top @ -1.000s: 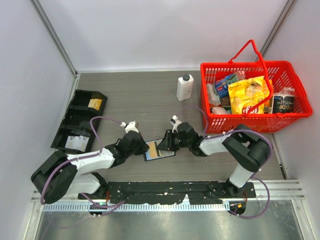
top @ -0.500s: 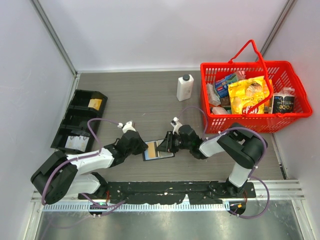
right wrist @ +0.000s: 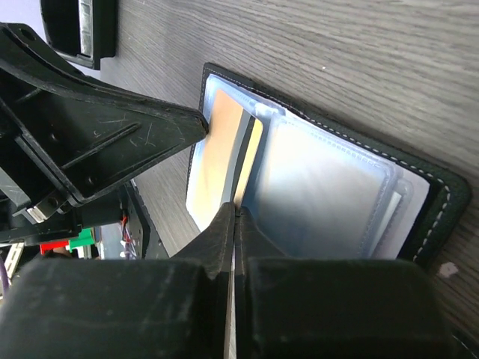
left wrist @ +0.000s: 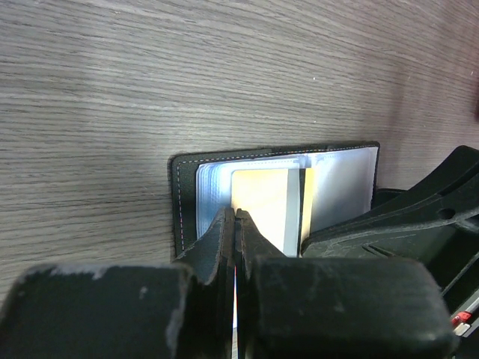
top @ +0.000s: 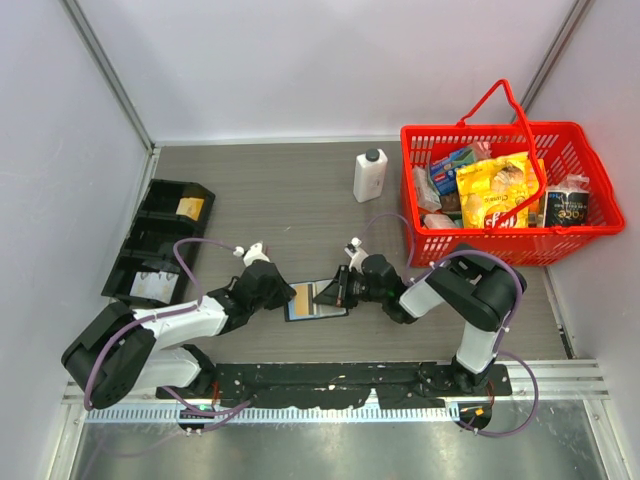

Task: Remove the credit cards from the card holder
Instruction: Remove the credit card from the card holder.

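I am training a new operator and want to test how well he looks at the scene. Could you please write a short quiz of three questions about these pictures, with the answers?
1. Which thing stands just left of the red basket?
A) a white bottle
B) a mug
C) a stapler

2. True or false: the left end effector and the right end effector both stand wide open at the card holder.

3. The card holder lies open on the table. What colour is the card that shows between the two end effectors?

Key
1. A
2. False: both are shut.
3. Yellowish-orange.
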Controlling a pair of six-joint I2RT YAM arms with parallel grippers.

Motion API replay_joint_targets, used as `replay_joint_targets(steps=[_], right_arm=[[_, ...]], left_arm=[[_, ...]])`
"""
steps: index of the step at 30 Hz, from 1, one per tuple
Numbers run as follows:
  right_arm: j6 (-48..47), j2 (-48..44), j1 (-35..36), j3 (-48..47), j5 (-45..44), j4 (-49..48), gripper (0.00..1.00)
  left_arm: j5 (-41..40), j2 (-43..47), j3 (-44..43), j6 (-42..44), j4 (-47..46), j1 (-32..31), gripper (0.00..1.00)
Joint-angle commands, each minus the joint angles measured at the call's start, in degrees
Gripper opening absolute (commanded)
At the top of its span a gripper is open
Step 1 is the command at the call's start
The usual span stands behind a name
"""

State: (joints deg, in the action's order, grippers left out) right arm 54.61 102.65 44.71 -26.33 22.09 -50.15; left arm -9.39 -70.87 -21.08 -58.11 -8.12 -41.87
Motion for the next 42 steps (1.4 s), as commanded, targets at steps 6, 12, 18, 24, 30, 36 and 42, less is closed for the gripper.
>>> replay_joint_targets(steps=[6,12,18,24,30,36,42], right_arm=[[2.3,-1.7,-2.3,2.7,-1.6,-4.1,0.01],[0.9,-5.5,-3.4,3.5,-3.6,0.7,0.01],[-1.2,-7.1,-3.5,1.0,-4.1,6.1,0.05],[-1.4,-6.3,-3.5,0.2,-3.7,6.6,0.06],[-2.1,-6.5,-3.4,0.1,-3.3,7.3,0.05],[-2.1,-6.3,-3.4,-0.2,-3.2,7.3,0.05],[-2.2,-6.7,-3.5,-0.1,-3.6,7.6,0.08]], left_arm=[[0.1,0.1,1.2,-0.3,-0.5,0.8,0.0],[0.2,-0.1,1.2,-0.3,-0.6,0.9,0.0],[0.6,0.1,1.0,0.0,-0.8,0.9,0.0],[1.0,5.8,-0.1,2.9,0.8,0.7,0.0],[4.2,5.1,-2.6,4.8,0.2,-1.2,0.02],[6.9,-3.9,-6.1,4.7,1.3,-1.6,0.0],[5.1,-7.4,-7.5,3.2,4.8,-1.6,0.0]])
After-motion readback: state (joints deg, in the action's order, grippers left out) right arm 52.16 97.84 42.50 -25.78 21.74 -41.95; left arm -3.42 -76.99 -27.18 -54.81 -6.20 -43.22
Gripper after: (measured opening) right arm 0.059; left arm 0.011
